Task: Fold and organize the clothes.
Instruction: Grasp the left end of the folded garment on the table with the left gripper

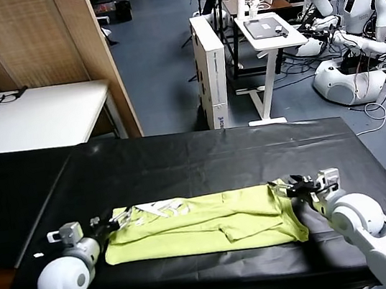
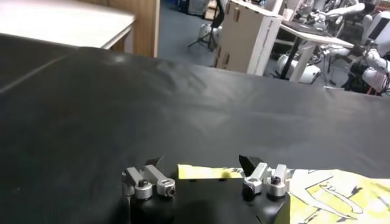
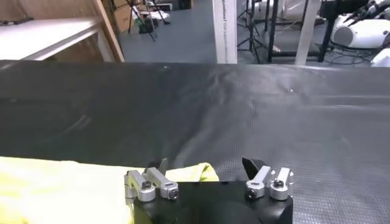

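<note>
Your left gripper point(image 1: 117, 221) sits low at the left end of the T-shirt point(image 1: 212, 223), fingers spread with a yellow-green corner lying between them in the left wrist view. Your right gripper point(image 1: 292, 189) is at the shirt's right end, fingers likewise apart over the cloth's edge point(image 3: 183, 173). Beyond both tools the black table point(image 1: 202, 159) runs bare to its far edge, so you have open room ahead. The shirt lies across the near half of the table as a long folded band, rumpled, with white print point(image 1: 160, 209) showing near its left end. Behind the table stand a white table point(image 1: 36, 117), a white cabinet point(image 1: 211, 69) and parked robots point(image 1: 355, 11).
</note>
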